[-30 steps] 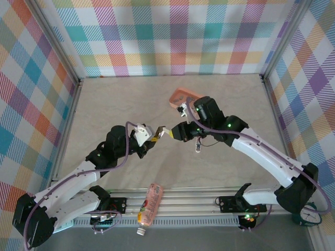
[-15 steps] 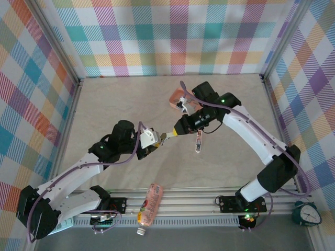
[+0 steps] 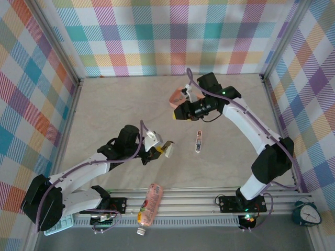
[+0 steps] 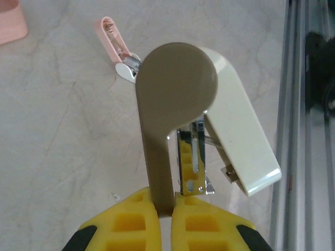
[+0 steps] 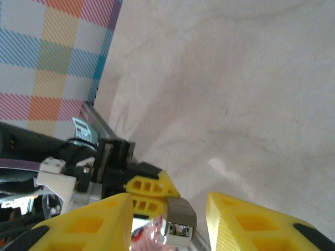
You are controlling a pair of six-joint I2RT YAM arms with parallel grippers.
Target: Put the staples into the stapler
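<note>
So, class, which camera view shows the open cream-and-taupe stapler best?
The left wrist view: the cream-and-taupe stapler is close up, lid swung open, metal staple channel exposed, clamped in the left gripper. The top external view shows the stapler small, at that gripper's tip. The right wrist view shows its taupe end, low and small.

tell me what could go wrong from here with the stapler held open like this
1. The left end effector pinches the stapler only by its narrow taupe end, so it may twist when a staple strip is pushed into the exposed channel.
2. The right end effector is open by the pink tray; a thin staple strip could be missed or dropped.
</note>
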